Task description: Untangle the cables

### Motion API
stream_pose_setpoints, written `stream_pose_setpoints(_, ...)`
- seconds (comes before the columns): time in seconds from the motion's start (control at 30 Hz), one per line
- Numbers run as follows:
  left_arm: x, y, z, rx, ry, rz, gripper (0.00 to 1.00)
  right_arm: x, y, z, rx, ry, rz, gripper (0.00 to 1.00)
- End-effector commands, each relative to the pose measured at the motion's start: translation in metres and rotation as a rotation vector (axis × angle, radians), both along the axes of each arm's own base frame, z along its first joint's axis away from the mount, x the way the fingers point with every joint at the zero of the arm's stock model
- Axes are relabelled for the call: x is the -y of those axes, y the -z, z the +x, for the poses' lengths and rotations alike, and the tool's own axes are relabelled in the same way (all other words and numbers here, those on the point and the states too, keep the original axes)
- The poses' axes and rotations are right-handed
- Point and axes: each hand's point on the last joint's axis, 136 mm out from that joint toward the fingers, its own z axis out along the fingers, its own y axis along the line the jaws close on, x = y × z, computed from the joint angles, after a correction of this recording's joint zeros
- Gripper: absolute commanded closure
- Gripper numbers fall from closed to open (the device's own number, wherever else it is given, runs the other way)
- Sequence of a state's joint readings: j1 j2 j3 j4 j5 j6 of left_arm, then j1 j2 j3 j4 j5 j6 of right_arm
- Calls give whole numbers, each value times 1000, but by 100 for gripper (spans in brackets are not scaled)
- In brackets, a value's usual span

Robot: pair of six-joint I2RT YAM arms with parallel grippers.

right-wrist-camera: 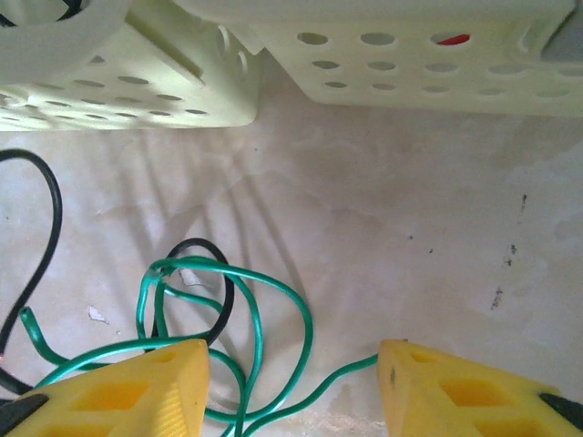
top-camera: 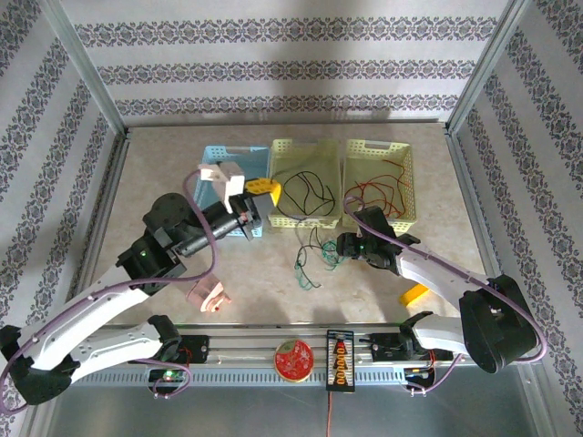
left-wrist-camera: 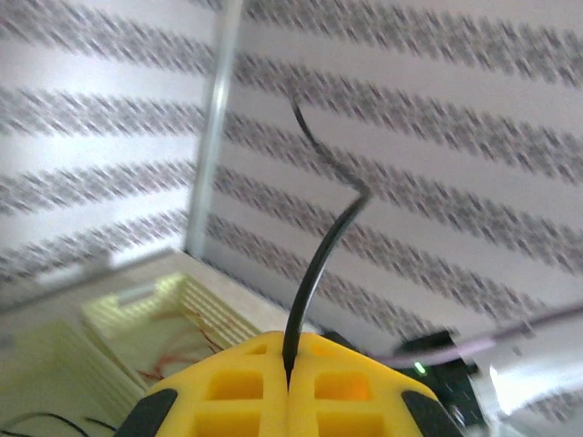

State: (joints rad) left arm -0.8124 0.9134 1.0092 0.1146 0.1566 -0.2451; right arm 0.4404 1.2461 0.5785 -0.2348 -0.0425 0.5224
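Cables sit in three places; green cable (top-camera: 308, 269) lies in loose loops on the desk (top-camera: 164, 182) just in front of the two pale yellow baskets, mixed up with a black strand (right-wrist-camera: 47, 209); black cables (top-camera: 314, 189) lie in the middle basket (top-camera: 293, 144); red cables (top-camera: 383, 187) lie in the right basket (top-camera: 378, 146); one more black cable (left-wrist-camera: 319, 264) is in the left claw (top-camera: 258, 189).

Left claw hangs above the desk, over the gap between the blue basket (top-camera: 219, 155) and the middle basket; its yellow fingers are pressed together, pinching that black cable at the seam; the cable stands up from the fingertips, kinks once, then bends back the other way.

Right claw (right-wrist-camera: 293, 353) is low over the desk at the green loops, just on the near side of the right basket; fingers spread, green strands running through the gap between them; cannot tell if either finger touches them.

Black connector strip (top-camera: 339, 360) and a red disc (top-camera: 293, 358) sit on the near rail between the arm bases.
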Motion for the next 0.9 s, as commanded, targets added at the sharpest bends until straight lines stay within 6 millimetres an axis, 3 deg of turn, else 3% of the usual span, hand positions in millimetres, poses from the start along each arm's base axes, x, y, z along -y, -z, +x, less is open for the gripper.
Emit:
stream_pose_setpoints(0.0,-37,-26,19,79,-202,-98,100,3,0,-2,-3,19,11,48)
stream_pose_setpoints(0.17,-63,-35,24,108,-322,-111,100,-1,-2,-2,1,3,31,48)
stream_pose_setpoints(0.23,-67,-37,25,114,-349,-77,100,-16,-7,-4,11,-69,81,48)
stream_pose_setpoints(0.4,-58,-26,29,86,-331,6,100,-55,-28,-14,76,-282,96,48)
stream_pose_setpoints(0.57,-47,-17,31,53,-286,5,100,-70,-37,-8,102,-316,86,48)
stream_pose_setpoints(0.7,-41,-12,32,38,-263,4,100,-82,-32,-2,88,-350,65,47)
stream_pose_setpoints(0.87,-38,-12,31,32,-247,1,100,-97,-11,7,16,-378,33,48)
